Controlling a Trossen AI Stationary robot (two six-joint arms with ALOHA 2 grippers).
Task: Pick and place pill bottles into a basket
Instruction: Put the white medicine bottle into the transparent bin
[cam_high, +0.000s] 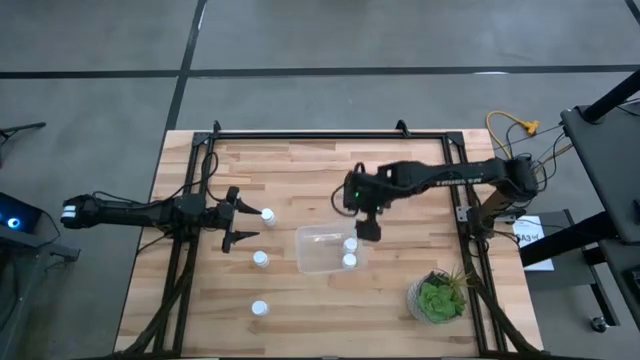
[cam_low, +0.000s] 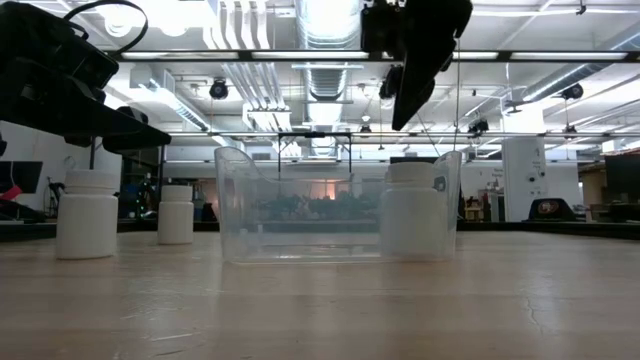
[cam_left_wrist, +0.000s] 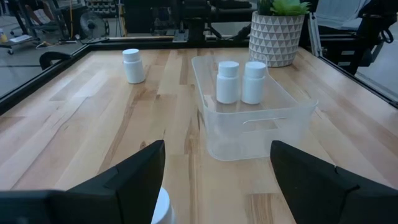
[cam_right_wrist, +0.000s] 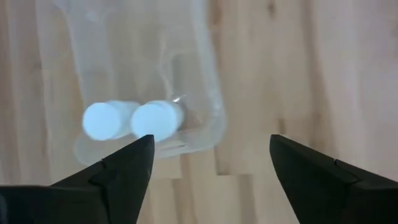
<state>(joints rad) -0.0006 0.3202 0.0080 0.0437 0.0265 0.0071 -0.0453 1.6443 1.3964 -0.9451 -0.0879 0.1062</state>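
Three white pill bottles stand upright on the table left of the clear basket (cam_high: 318, 250): one (cam_high: 267, 214) just ahead of my left gripper, one (cam_high: 260, 259) nearer, and one (cam_high: 259, 309) near the front edge. Two more bottles (cam_high: 350, 252) stand inside the basket at its right end; they also show in the left wrist view (cam_left_wrist: 240, 81). My left gripper (cam_high: 245, 216) is open, and the first bottle's cap (cam_left_wrist: 163, 208) sits just beyond the tip of its far finger, lower than the fingers. My right gripper (cam_high: 368, 230) hangs open and empty above the basket's right end (cam_right_wrist: 186, 134).
A green potted plant (cam_high: 437, 297) in a white patterned pot (cam_left_wrist: 277, 37) stands at the table's near right corner. A black frame rail (cam_high: 330, 135) runs along the table's far edge and sides. Bare wood lies between the basket and the left bottles.
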